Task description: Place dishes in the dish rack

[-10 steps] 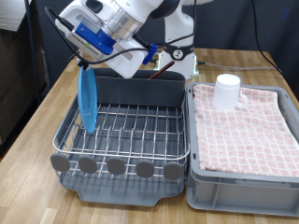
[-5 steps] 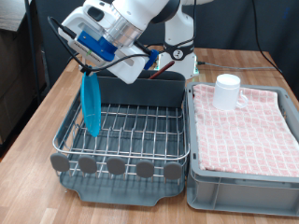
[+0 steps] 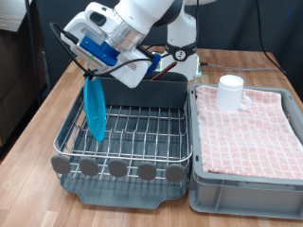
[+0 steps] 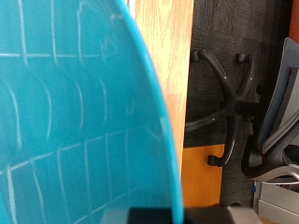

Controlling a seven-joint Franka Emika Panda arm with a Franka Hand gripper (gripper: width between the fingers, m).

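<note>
Item one, the claw (image 3: 92,74): seen in the exterior view at the upper left, above the left end of the dish rack, closed on the top edge of the light-blue plate (image 3: 94,108), which is held on edge and hangs down from it. The plate's lower rim is seen at the level of the silver wire grid (image 3: 133,128), near the rack's left side; whether it touches the wires cannot be told. In the wrist view the plate (image 4: 75,121) fills most of the picture, its glossy blue face showing a faint reflection of the grid. Item two, the dish rack (image 3: 123,175): a dark grey tray on the wooden surface (image 3: 38,118), with a row of round grey knobs (image 3: 115,168) along its near edge and a tall grey cutlery box (image 3: 151,92) at its far end. Item three, the white mug (image 3: 230,92): standing on the pink checked cloth (image 3: 248,132) that lines the grey crate (image 3: 237,194), just beside the rack at the exterior view's right, well apart from the claw. Item four, an office chair base (image 4: 229,103): seen on the dark floor in the wrist view, past the edge of the wooden surface.
</note>
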